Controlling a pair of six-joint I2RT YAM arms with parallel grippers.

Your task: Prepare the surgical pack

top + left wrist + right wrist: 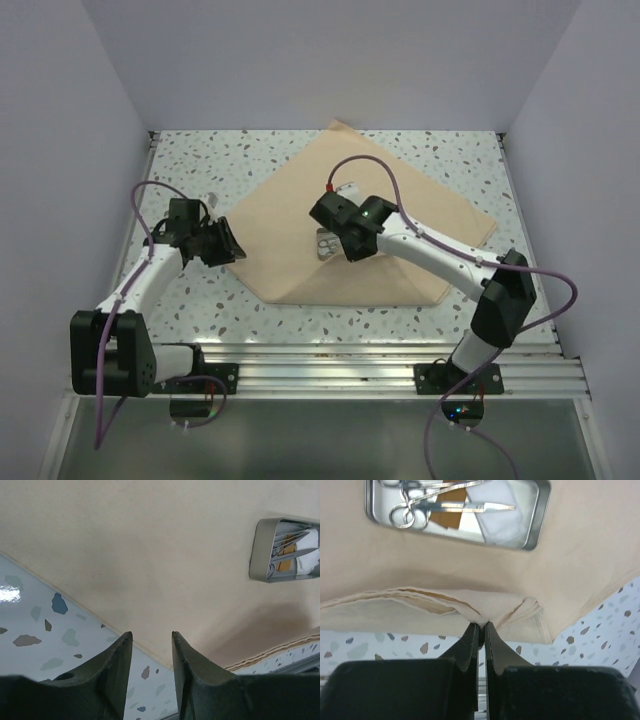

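Speckled table (180, 160) under soft, light, floppy cloth (300, 210), hard tray (257, 550) on top. Right gripper (481, 625) pinched tight on cloth edge; left gripper (150, 637) apart, empty. Best grabbed by edges.

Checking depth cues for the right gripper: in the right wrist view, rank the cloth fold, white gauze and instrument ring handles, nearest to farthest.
1. Cloth fold, pinched in the right gripper, dead ahead.
2. White gauze, right part of the steel tray.
3. Ring handles, at the tray's left end.
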